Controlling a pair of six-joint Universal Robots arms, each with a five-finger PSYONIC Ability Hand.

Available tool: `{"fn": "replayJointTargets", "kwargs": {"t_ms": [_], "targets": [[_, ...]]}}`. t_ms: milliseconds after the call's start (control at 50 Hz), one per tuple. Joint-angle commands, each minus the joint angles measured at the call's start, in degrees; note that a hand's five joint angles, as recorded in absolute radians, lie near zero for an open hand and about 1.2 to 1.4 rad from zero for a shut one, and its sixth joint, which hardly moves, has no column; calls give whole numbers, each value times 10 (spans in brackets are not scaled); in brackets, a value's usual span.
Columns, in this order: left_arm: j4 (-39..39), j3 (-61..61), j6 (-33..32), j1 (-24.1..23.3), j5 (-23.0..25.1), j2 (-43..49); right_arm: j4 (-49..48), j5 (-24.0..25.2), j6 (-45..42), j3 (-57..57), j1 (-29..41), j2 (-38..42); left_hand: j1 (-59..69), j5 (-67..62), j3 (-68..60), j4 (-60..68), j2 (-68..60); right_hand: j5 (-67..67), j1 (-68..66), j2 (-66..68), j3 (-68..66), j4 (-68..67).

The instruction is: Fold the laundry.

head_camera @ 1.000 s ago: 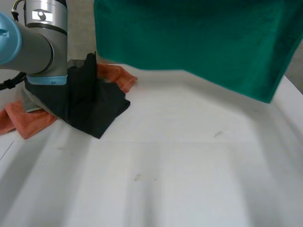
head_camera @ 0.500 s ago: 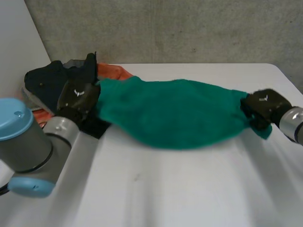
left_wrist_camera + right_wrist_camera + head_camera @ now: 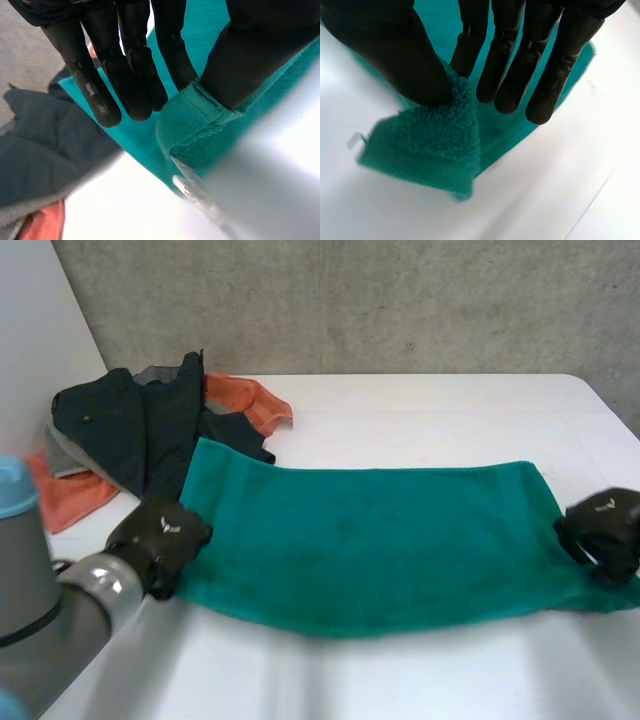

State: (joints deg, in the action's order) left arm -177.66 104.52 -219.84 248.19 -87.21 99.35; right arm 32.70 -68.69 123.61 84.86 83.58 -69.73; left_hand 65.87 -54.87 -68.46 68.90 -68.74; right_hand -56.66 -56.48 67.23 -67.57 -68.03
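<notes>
Item: teal rectangular terry-cloth towel [image 3: 370,540], spread flat, long side across the white surface [image 3: 420,410]. The left hand [image 3: 160,540] pinches its near left corner between thumb and straight fingers [image 3: 125,70]. The right hand [image 3: 603,530] pinches the near right corner the same way. A heap of black, grey and orange garments [image 3: 140,430] touches the far left corner. Judged step: spread done, first fold pending. Next move: lift both corners evenly and carry them to the far edge.

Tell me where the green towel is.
Head view: the green towel lies spread across the table, near corners pinched by the left robot hand and right robot hand, far-left corner by the clothes pile.
</notes>
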Motion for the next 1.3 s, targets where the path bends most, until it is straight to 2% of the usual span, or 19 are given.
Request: {"fn": "replayJointTargets", "kwargs": {"t_ms": [20,120,280,300,320,340,360,380,400,420,500,640,700,800,920,1020,1120,1220,1300], "targets": [[-125,-119,68,-13,-39,123,-127,-57,55,-101,69,97,141,-151,-115,111,-113,-133,-235,128,-124,-120],[-190,-207,81,-17,-70,208,-234,-88,53,-155,94,155,141,-151,-115,111,-113,-133,-235,128,-124,-120],[-212,-357,81,-31,-76,346,-380,-105,52,-235,118,252,141,-151,-115,111,-113,-133,-235,128,-124,-120],[-213,-368,80,-31,-76,355,-392,-109,51,-241,120,260,133,-143,-107,103,-104,-36,-138,30,-27,-22],[-214,-394,79,-32,-77,371,-402,-113,49,-248,121,267,-77,67,103,-107,105,153,52,-159,163,167],[-215,-406,79,-33,-78,378,-410,-116,49,-257,122,276,-119,109,145,-149,147,257,155,-263,266,271],[-218,-416,78,-34,-80,383,-423,-126,55,-274,122,290,-179,169,205,-209,208,459,358,-465,469,473],[-218,-425,79,-34,-81,386,-427,-131,56,-277,123,293,-300,290,326,-330,328,567,465,-572,576,580],[-224,-433,78,-36,-78,388,-431,-137,57,-279,125,296,-559,549,585,-589,587,567,465,-572,576,580],[-226,-433,77,-37,-78,387,-432,-142,59,-281,127,297,-517,507,543,-547,546,567,465,-572,576,580],[-240,-423,79,-46,-79,369,-428,-153,79,-275,135,277,-559,549,585,-589,587,567,465,-572,576,580],[-257,-353,81,-54,-76,300,-425,-151,174,-205,134,176,-559,549,585,-589,587,567,465,-572,576,580],[-254,-321,80,-57,-75,279,-407,-142,191,-176,133,145,-559,549,585,-589,587,567,465,-572,576,580],[-231,-280,78,-63,-70,262,-316,-105,197,-153,131,127,-559,549,585,-589,587,567,465,-572,576,580],[-221,-281,76,-58,-60,278,-306,-95,192,-159,124,165,-559,549,585,-589,587,567,465,-572,576,580],[-231,-330,57,-48,-60,335,-336,-100,191,-201,124,220,-559,549,585,-589,587,567,465,-572,576,580],[-262,-389,25,-36,-50,392,-407,-101,194,-248,125,288,-559,549,585,-589,587,567,465,-572,576,580],[-327,-472,22,-32,-11,454,-490,-102,193,-294,125,336,-530,520,556,-560,559,567,465,-572,576,580],[-342,-556,23,-16,-24,487,-539,-105,199,-352,125,374,-476,466,502,-506,505,567,465,-572,576,580]]}}
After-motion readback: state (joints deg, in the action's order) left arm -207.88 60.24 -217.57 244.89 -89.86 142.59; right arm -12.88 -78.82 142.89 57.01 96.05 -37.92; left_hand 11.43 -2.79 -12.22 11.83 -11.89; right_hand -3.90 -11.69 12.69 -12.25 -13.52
